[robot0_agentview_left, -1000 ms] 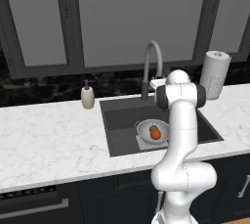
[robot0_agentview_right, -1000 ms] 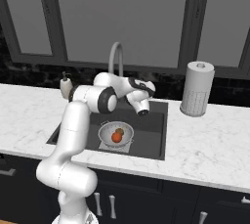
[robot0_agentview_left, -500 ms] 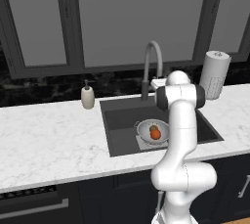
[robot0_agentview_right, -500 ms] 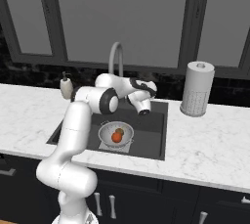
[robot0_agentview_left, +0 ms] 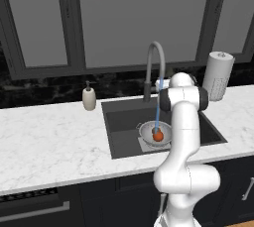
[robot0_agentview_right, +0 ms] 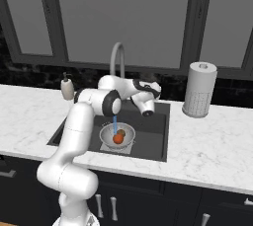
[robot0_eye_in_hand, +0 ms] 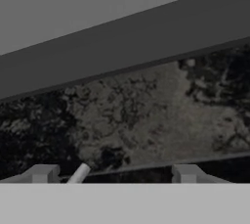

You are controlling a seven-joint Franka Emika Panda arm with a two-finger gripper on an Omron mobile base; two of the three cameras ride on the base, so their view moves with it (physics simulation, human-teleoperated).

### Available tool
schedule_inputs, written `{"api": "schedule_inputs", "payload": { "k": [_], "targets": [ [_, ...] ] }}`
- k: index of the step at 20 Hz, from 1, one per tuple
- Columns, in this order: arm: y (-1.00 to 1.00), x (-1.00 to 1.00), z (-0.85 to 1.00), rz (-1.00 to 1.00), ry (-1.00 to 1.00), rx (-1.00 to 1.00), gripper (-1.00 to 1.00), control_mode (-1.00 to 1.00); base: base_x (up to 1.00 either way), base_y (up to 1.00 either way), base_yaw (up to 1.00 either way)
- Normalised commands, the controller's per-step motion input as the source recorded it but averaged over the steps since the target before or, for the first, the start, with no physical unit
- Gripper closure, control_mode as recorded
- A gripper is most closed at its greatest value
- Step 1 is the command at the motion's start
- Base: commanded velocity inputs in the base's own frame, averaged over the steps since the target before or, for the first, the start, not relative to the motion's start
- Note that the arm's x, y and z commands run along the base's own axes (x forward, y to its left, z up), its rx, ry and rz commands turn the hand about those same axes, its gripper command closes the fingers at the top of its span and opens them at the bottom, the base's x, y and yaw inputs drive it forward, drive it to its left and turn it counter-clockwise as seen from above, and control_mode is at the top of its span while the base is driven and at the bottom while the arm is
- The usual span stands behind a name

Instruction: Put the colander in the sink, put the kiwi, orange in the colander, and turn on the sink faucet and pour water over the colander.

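Down in the sink we have the colander with the orange under water; our empty, parted gripper need only back away.

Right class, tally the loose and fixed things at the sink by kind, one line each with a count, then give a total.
Colander: 1
Orange: 1
Kiwi: 1
Sink faucet: 1
Water stream: 1
Soap dispenser: 1
Paper towel roll: 1
Total: 7
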Motion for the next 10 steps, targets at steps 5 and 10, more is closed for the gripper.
{"api": "schedule_inputs", "payload": {
  "k": [5,10],
  "targets": [
    [-0.91,0.18,0.0,0.0,0.0,0.0,-1.0,-1.0,0.0,0.0,0.0],
    [-0.75,0.1,0.0,0.0,0.0,0.0,-1.0,-1.0,0.0,0.0,0.0]
  ]
}}
